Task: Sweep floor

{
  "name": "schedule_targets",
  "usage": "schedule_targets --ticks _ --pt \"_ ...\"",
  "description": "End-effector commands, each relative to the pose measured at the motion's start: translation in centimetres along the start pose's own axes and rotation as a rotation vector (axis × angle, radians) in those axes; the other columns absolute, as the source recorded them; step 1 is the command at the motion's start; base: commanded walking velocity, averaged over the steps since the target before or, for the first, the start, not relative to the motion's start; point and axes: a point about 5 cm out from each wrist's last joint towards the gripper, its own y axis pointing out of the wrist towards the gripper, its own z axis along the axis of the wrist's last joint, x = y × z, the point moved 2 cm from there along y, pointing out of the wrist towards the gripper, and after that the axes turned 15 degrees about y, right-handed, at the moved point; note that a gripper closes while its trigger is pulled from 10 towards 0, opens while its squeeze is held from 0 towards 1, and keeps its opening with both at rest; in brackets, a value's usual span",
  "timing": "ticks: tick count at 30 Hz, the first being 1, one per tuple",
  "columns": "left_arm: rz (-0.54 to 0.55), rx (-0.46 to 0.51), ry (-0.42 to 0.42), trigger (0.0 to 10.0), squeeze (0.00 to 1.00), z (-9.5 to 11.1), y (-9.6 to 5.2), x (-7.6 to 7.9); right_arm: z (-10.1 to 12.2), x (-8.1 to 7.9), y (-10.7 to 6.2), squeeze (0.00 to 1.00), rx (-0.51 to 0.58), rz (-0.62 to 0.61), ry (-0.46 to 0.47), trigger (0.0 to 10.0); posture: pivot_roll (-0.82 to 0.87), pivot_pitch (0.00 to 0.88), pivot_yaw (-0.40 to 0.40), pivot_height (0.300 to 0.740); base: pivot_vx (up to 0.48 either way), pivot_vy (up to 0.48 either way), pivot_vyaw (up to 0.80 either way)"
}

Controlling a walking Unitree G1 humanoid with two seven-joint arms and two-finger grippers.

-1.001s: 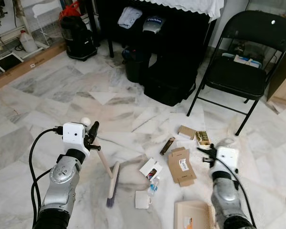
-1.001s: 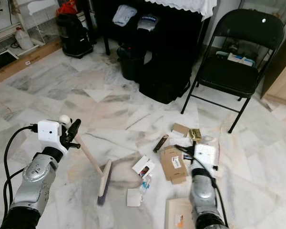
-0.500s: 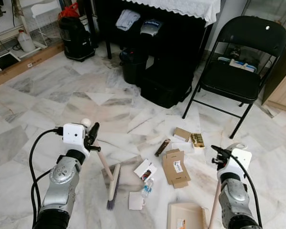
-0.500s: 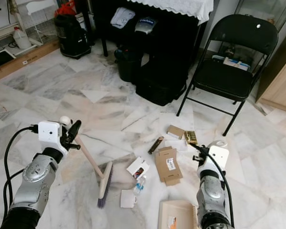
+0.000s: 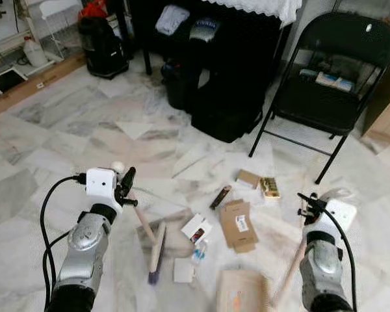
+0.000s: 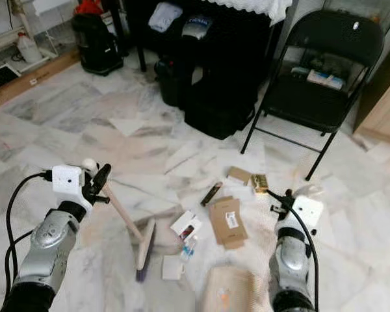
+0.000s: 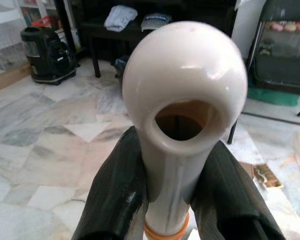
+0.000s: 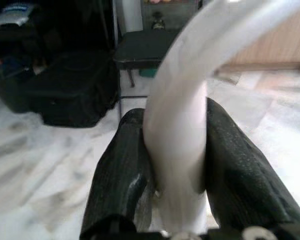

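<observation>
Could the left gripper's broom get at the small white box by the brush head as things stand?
Probably yes: the left gripper holds the broom, whose brush head lies just beside the white box, bare floor between.

arms: silver metal, ribbed joints, dark lower sleeves
left gripper: two long black fingers, white box camera at wrist
right gripper: black fingers, white box camera
cables: black, looping from each wrist camera

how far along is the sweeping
Done: both tools are gripped. The left gripper is shut on the broom, the right gripper on the dustpan handle. In hand: the bristles sit beside the litter. Left: the flattened box, cartons and wrappers lie on the floor, unswept.
</observation>
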Motion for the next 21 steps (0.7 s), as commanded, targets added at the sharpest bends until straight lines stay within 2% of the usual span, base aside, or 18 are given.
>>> schedule_targets --ticks 1,2,5,8,11,16,21 --pt "0.019 0.038 0.005 10.0 0.0 0.8 0.1 -0.6 1.3 -1.1 0.4 0.0 0.072 0.034 0.013 10.0 0.08 0.133 0.057 0.74 0.0 0.0 0.0" --pt "0.018 0.038 0.004 10.0 0.0 0.8 0.1 -0.6 2.5 -1.6 0.5 0.0 0.128 0.067 -0.009 10.0 0.08 0.133 0.057 0.74 0.0 0.0 0.0" --pt "0.018 0.039 0.002 10.0 0.0 0.8 0.2 -0.6 3.8 -2.3 0.5 0.0 0.197 0.105 -0.036 10.0 0.08 0.134 0.056 0.74 0.0 0.0 0.0" --pt "0.017 0.04 0.001 10.0 0.0 0.9 0.2 -0.6 4.0 -2.7 0.4 0.0 0.203 0.12 -0.033 10.0 0.08 0.134 0.056 0.74 0.0 0.0 0.0" --pt "0.016 0.04 -0.002 10.0 0.0 0.8 0.3 -0.6 2.8 -2.8 -0.1 0.0 0.156 0.113 -0.044 10.0 0.08 0.13 0.055 0.74 0.0 0.0 0.0" --pt "0.018 0.034 0.002 10.0 0.0 0.7 0.2 -0.6 2.1 -3.0 -0.7 0.0 0.124 0.113 -0.045 10.0 0.08 0.133 0.055 0.74 0.0 0.0 0.0" --pt "0.081 0.037 0.033 10.0 0.0 0.8 0.2 -1.6 0.7 -3.2 -1.3 0.0 0.058 0.133 -0.051 10.0 0.08 0.136 0.054 0.74 0.0 0.0 0.0"
